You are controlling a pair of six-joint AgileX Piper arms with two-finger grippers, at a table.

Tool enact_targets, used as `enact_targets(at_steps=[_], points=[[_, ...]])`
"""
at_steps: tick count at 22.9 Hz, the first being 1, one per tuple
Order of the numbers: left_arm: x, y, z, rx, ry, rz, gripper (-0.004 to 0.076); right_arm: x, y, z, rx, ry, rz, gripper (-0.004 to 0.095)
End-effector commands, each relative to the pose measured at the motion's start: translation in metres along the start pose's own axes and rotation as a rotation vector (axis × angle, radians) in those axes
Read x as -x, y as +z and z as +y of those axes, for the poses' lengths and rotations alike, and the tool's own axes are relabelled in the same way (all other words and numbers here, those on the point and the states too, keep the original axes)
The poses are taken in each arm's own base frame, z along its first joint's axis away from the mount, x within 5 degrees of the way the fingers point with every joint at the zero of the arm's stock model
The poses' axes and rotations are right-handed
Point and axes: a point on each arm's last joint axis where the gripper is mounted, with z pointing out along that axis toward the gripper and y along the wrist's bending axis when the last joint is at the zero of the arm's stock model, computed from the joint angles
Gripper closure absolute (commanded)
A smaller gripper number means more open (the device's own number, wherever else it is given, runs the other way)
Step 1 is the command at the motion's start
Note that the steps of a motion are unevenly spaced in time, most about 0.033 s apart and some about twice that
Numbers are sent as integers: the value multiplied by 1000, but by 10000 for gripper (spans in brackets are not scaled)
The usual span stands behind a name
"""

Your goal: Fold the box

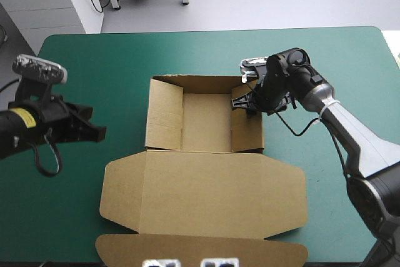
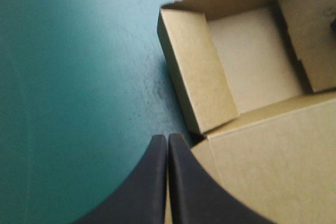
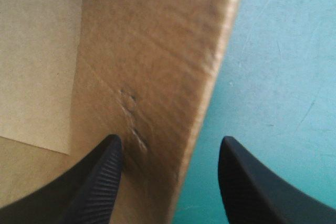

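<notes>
One box (image 1: 203, 179) lies as an open tray, lid flat, between the arms. Over its right wall the right gripper (image 3: 168, 142) reaches down, fingers apart, one inside the wall and one outside. Near the left wall the left gripper (image 2: 168, 137) hangs slanting down above the cover (image 1: 87, 60), fingers pressed together, tip aimed at the box.

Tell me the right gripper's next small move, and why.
Probably shut the right gripper on the right wall of the box. Its fingers stand open astride that wall's edge, one inside the tray, one outside over the teal-green cover, so a pinch looks ready. The left gripper is shut, beside the left wall.
</notes>
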Motion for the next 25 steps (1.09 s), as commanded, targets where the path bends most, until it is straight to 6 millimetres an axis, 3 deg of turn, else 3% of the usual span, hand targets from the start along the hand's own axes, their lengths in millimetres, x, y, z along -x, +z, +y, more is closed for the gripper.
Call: enact_targets(at_steps=[1, 2, 3, 5, 11, 14, 17, 21, 25], points=[[-44, -5, -3, -9, 1, 63, 732, 9, 1, 0, 1, -7, -56, 578], [-55, -4, -4, -10, 0, 78, 732, 10, 6, -1, -3, -8, -46, 657], [-74, -3, -5, -11, -1, 96, 732, 11, 12, 0, -5, -8, -36, 798], [-99, 1, -7, -23, -13, 126, 732, 13, 19, 0, -4, -5, -41, 926], [-141, 8, -9, -29, -52, 179, 732, 21, 14, 1, 2, -10, -114, 922], [-152, 10, -9, -25, -78, 193, 732, 30, -1, -8, -45, -13, -159, 922], [-154, 9, -9, -26, -88, 189, 732, 43, -25, -40, -79, 62, -202, 922], [-156, 7, -10, -26, -89, 180, 732, 44, -39, -88, -159, 156, -187, 922], [-156, 6, -10, -26, -88, 179, 732, 33, -48, -156, -289, 266, -133, 922]])
